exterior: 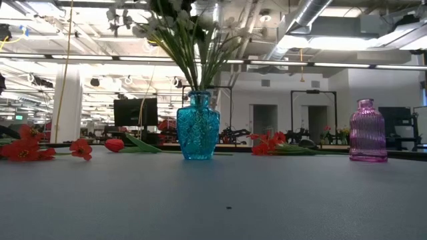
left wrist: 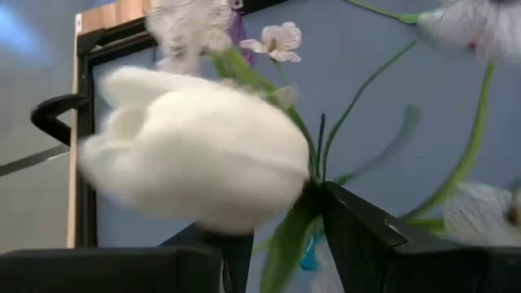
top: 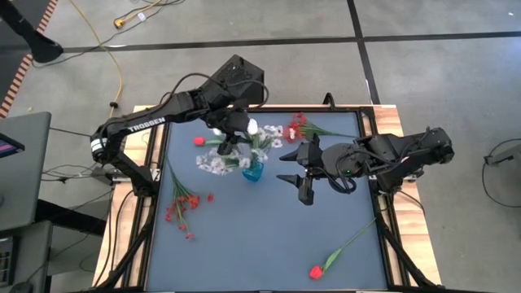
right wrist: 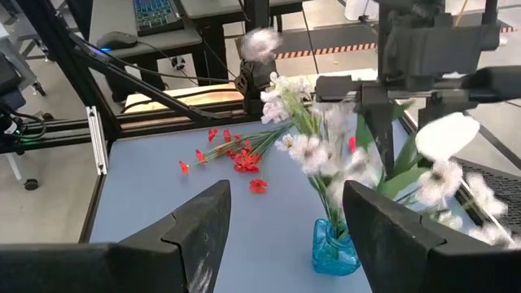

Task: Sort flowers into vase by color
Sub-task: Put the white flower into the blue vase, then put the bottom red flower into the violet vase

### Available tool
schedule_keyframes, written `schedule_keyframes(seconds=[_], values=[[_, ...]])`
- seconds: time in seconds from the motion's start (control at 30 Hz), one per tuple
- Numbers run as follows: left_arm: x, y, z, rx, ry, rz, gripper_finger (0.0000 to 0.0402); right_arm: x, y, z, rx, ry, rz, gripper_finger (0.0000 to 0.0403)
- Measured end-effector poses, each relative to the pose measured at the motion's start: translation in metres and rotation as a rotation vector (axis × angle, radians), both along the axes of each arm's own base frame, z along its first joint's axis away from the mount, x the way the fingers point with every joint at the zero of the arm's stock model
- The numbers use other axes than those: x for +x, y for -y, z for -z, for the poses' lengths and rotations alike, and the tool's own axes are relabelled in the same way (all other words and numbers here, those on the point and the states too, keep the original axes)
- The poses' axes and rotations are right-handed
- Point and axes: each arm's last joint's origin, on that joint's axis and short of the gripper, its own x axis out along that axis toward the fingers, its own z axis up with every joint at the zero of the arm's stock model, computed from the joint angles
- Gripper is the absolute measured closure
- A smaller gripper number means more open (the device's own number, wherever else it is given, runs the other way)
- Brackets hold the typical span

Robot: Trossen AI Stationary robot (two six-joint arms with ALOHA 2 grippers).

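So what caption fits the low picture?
White flowers stand in a blue vase; red flowers lie around, pink vase empty.

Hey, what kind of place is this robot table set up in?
Probably an open-plan robotics lab or workshop: exposed silver ceiling ducts and strip lights overhead, a black computer monitor on benches behind, and a bare grey concrete floor with a trailing yellow cable.

I see grey concrete floor (top: 244, 24) with a yellow cable (top: 110, 57), white column (exterior: 67, 100), exposed ceiling ducts (exterior: 313, 10), strip lights, dark monitor (exterior: 135, 112), keyboard (right wrist: 163, 12) behind the desk.
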Motion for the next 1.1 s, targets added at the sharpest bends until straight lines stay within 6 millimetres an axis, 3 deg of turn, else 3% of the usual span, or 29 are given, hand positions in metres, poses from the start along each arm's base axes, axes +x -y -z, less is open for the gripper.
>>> schedule_keyframes(seconds=[0.43, 0.67, 0.9, 1.1], values=[[-0.006, -0.001, -0.039, 0.147, 0.033, -0.062, 0.0269, -0.001, 0.000, 0.002, -0.004, -0.024, 0.002, 0.0138], [-0.017, -0.001, -0.058, 0.252, -0.038, -0.147, 0.0269, -0.003, -0.001, 0.005, 0.035, -0.056, -0.018, 0.0138], [-0.037, 0.006, -0.089, 0.271, -0.071, -0.186, 0.0269, -0.016, -0.003, 0.023, 0.128, -0.317, -0.177, 0.0138], [-0.057, 0.006, -0.102, 0.200, -0.093, -0.295, 0.0269, -0.027, -0.010, 0.045, 0.214, -0.596, -0.178, 0.0138]])
